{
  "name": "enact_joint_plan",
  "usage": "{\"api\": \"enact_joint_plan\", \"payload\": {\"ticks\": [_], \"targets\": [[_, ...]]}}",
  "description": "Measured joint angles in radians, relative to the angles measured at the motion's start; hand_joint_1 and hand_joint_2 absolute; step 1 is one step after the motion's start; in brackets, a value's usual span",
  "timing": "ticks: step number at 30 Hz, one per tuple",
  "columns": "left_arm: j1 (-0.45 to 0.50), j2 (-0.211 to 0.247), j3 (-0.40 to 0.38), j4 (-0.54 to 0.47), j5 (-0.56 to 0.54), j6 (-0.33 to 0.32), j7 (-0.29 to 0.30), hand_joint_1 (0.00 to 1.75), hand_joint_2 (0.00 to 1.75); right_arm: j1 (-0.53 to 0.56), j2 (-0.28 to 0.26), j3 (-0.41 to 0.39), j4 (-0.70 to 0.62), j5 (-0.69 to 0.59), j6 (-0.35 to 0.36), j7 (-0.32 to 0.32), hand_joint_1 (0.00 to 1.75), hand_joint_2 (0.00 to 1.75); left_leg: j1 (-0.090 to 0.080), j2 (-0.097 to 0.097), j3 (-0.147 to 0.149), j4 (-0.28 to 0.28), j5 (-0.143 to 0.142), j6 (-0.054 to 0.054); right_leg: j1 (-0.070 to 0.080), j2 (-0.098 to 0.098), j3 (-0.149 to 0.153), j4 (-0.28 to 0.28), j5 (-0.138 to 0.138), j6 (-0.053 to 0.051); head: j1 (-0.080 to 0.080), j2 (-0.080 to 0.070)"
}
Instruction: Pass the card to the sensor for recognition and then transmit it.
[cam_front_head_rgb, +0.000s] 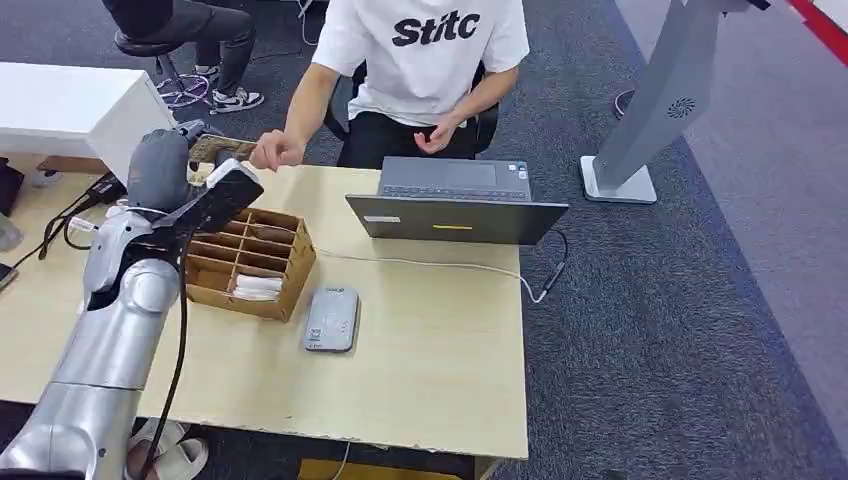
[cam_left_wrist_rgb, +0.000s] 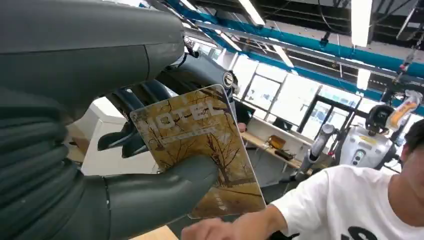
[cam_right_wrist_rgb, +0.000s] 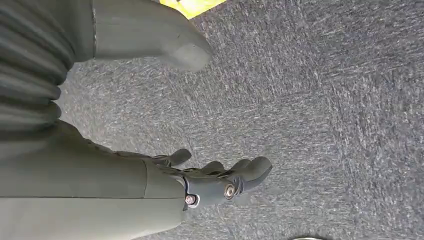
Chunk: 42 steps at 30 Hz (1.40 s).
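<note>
My left hand (cam_front_head_rgb: 165, 170) is raised over the far left of the table and pinches a brown hotel card (cam_left_wrist_rgb: 205, 150) between thumb and fingers. In the head view the card (cam_front_head_rgb: 222, 148) pokes out toward a seated person's hand (cam_front_head_rgb: 275, 150), which reaches to its edge; in the left wrist view that hand (cam_left_wrist_rgb: 225, 229) touches the card's lower end. The grey card sensor (cam_front_head_rgb: 331, 318) lies flat on the table, beside the wooden card box (cam_front_head_rgb: 255, 262). My right hand (cam_right_wrist_rgb: 215, 175) hangs over grey carpet, fingers apart, holding nothing.
A person in a white T-shirt (cam_front_head_rgb: 425, 50) sits across the table behind an opened laptop (cam_front_head_rgb: 455, 200), whose cable (cam_front_head_rgb: 450, 266) runs over the tabletop. A grey stand (cam_front_head_rgb: 650, 110) is on the carpet at the right. A white cabinet (cam_front_head_rgb: 70, 105) stands at the far left.
</note>
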Motion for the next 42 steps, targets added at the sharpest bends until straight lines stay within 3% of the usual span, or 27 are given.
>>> {"api": "enact_joint_plan", "payload": {"ticks": [8,21,32,42], "targets": [[0.038,-0.017,-0.053,-0.048,-0.015,-0.041,0.000,1.75,1.75,0.001,0.000,0.003,0.000,-0.012,0.000,-0.002,0.00,1.75,0.000,0.000,0.000,0.000,0.000,0.000,0.000,0.000,0.000,0.000,0.000,0.000,0.000,0.000],[0.110,-0.027,-0.247,-0.076,-0.020,-0.136,0.020,1.75,1.75,0.000,0.002,0.008,0.000,-0.028,0.000,-0.001,0.00,1.75,0.000,-0.001,-0.001,0.000,0.000,0.000,0.000,-0.001,-0.001,0.000,0.000,0.000,0.000,0.000],[0.129,-0.023,-0.313,0.031,-0.014,-0.153,0.030,1.75,1.75,0.000,0.004,0.029,0.000,-0.024,0.001,0.011,0.00,1.75,0.000,-0.001,-0.001,0.000,0.000,0.000,0.000,-0.001,-0.001,0.000,0.000,0.000,0.000,0.000],[0.167,-0.023,-0.332,0.238,-0.106,-0.053,0.043,1.75,1.75,-0.001,0.008,0.068,0.000,-0.024,0.011,0.019,0.00,1.75,0.000,-0.001,-0.001,0.000,0.000,0.000,0.000,-0.001,-0.001,0.000,0.000,0.000,0.000,0.000]]}}
